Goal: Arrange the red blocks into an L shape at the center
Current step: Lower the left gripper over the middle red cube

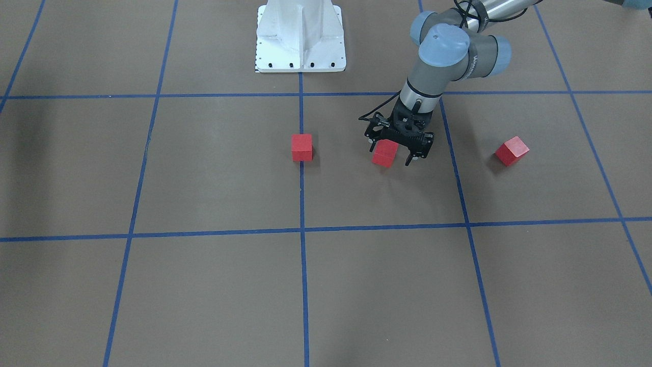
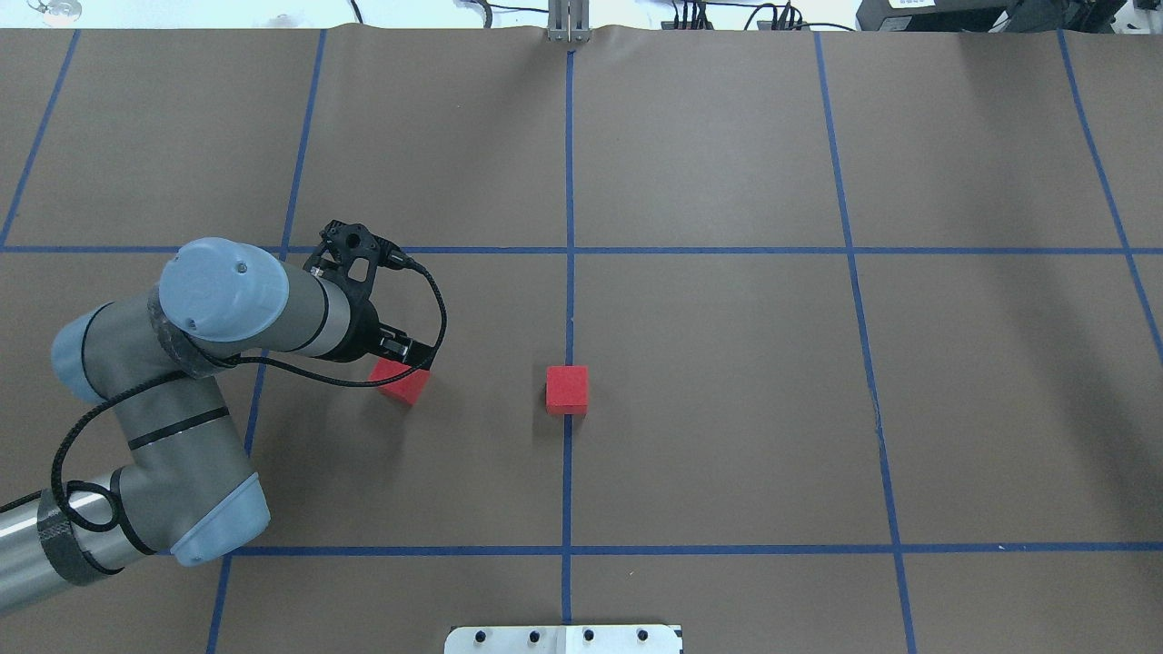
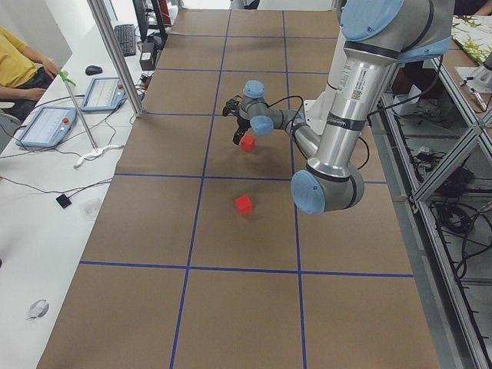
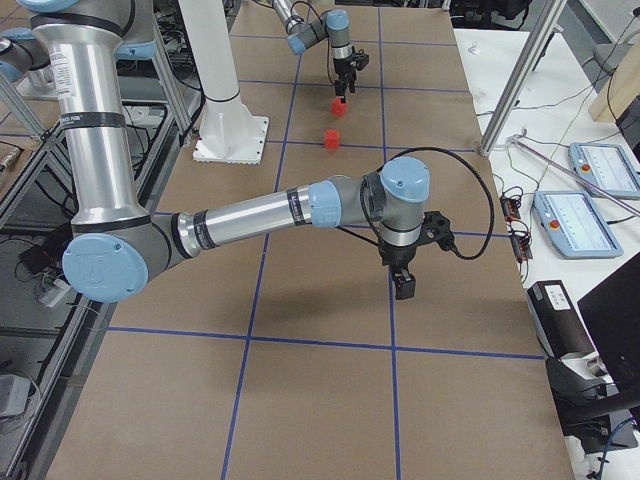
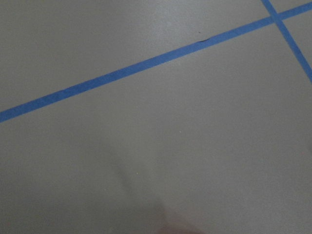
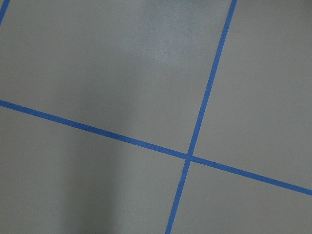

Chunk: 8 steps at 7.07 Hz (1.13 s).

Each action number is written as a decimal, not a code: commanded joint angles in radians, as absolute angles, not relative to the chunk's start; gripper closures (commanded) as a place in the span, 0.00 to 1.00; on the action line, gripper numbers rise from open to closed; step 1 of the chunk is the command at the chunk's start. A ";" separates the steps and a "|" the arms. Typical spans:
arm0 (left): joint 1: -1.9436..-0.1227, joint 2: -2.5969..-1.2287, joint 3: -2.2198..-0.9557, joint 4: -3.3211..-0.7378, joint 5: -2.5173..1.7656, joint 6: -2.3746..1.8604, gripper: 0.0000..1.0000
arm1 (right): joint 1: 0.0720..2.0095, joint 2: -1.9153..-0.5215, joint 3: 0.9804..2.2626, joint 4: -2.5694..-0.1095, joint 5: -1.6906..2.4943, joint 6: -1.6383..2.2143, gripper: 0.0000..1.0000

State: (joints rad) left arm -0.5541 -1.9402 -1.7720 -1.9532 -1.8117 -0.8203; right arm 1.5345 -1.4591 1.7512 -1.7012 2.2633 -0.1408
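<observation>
3 red blocks [image 1: 301,147], [image 1: 383,154], [image 1: 512,151] on 1 counter [image 1: 204,285]. 2 arms: left arm [image 1: 448,56], right arm [image 4: 250,215]. 2 tools: left tool [image 1: 392,155], right tool [image 4: 404,287]. 1 white base [image 1: 300,38]. 2 tablets [image 3: 104,92], [image 3: 46,125]. 1 person [image 3: 19,65].

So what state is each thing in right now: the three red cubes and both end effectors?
left end effector: open, fingers just above a red block.
hovered-over red block: below those fingers, turned askew.
centre-line red block: free, sitting square on the blue tape line.
outer red block: free, turned askew, alone.
right end effector: over the brown floor; open.
</observation>
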 commanded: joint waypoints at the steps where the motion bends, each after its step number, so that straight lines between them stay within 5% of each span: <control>1: -0.537 -1.933 -1.770 -1.950 -1.805 -0.819 0.02 | 1.535 -1.460 1.750 -1.701 2.263 -0.138 0.00; 6: -0.525 -1.937 -1.773 -1.878 -1.810 -0.822 0.26 | 1.534 -1.460 1.752 -1.701 2.263 -0.138 0.00; 8: -0.523 -1.944 -1.842 -1.771 -1.819 -0.822 0.61 | 1.534 -1.459 1.752 -1.701 2.263 -0.138 0.00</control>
State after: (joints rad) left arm -0.5237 -1.9399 -1.7962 -1.8424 -1.8146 -0.8221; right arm 1.5340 -1.4595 1.7518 -1.7012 2.2626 -0.1381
